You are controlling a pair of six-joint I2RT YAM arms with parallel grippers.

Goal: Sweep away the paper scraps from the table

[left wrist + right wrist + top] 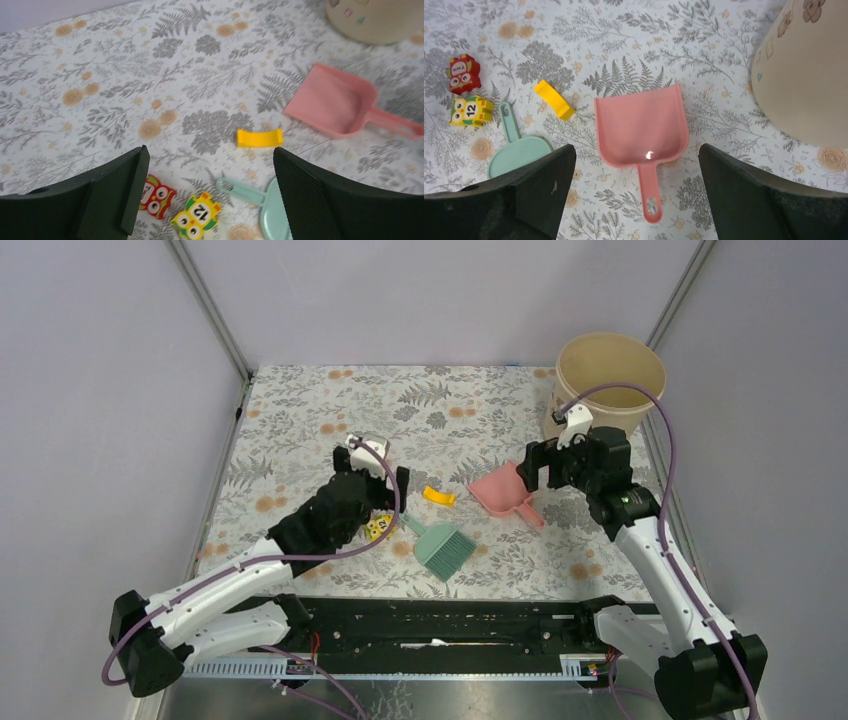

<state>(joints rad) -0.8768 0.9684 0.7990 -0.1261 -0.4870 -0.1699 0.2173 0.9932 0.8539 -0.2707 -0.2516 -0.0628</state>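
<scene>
Table (300, 410) in white fern-print cloth fills what seems a grey-walled booth (100, 390). Over its pink dustpan (503, 492) hangs my right pincer (540, 468), spread; my left pincer (372, 472), spread too, sits left of it.

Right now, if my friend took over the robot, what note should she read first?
The left end effector is open and empty, hovering near the owl blocks and teal brush.
The right end effector is open and empty, above the pink dustpan, which lies flat near the bucket.
Paper scraps still lie on the table, and the dustpan looks empty.
Done: sweeping seems not to have begun.
Left: pick up the brush and dustpan, sweep up the scraps and empty them into the bucket.
</scene>
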